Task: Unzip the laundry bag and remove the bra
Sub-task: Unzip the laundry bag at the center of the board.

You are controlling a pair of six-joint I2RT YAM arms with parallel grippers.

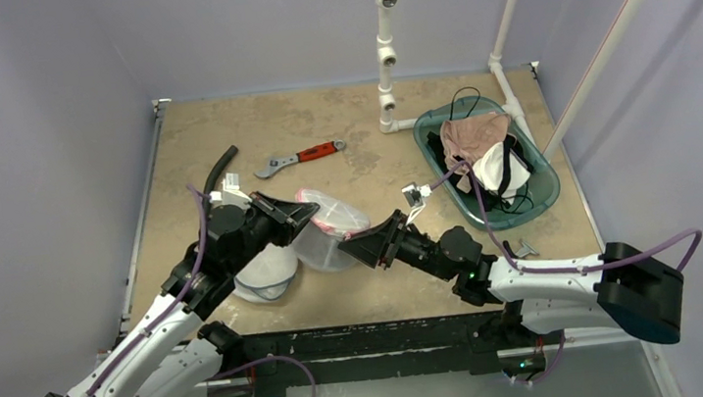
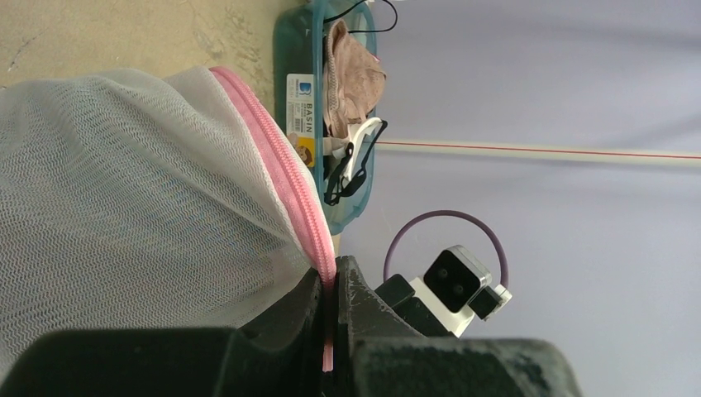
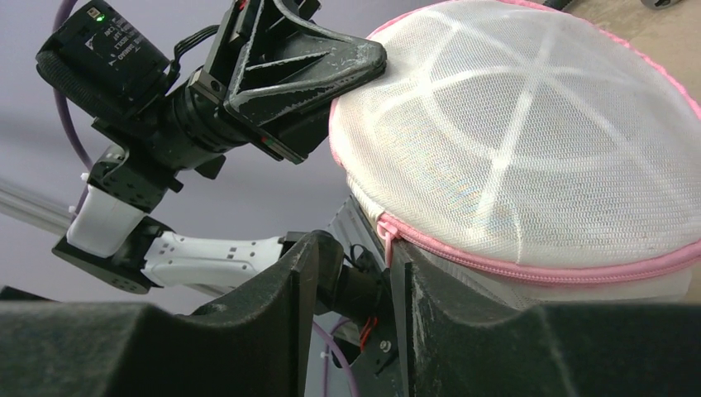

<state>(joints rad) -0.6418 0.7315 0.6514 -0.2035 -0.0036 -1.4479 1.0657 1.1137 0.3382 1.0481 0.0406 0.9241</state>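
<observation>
Tan table [image 1: 222, 133], lavender walls [image 1: 39, 74]: two arms meet at a white mesh laundry bag [image 1: 330, 222] at centre. A red-handled wrench [image 1: 308, 154] lies at 12 o'clock of it, and a teal basin [image 1: 549, 188] of clothes sits at 2 o'clock, well apart.

L claw [image 2: 329, 277], extending from 8 o'clock, is clamped tight on the bag's rim w/ the pink zip [image 2: 281, 165] tape pinched between its fingers.

R claw [image 3: 355, 256] extends from 4 o'clock, jaws apart, and is the nearer one to the zip pull [image 3: 385, 236]. In the R wrist view the small pink tab hangs in the gap between its fingers, closer to the 3 o'clock finger and not visibly gripped.

In that same view the L claw's pinch sits at approx. 11 o'clock of the dome and the tab at 7 o'clock. From the tab the zip's long axis runs toward 3 o'clock along the bag's lower rim, then curves up round the dome. The likely pull direction is therefore along that seam, away from the L claw's hold.

Zip looks shut along every visible stretch, so unzipping is judged not yet begun.

Bra: not made out through the mesh in any view. It is presumably inside the bag, i.e. straight ahead of the R claw, beyond the seam.

Risk, as a judgement: the tab is thin and off-centre in the gap, so closing jaws could nudge it aside or catch mesh instead.
</observation>
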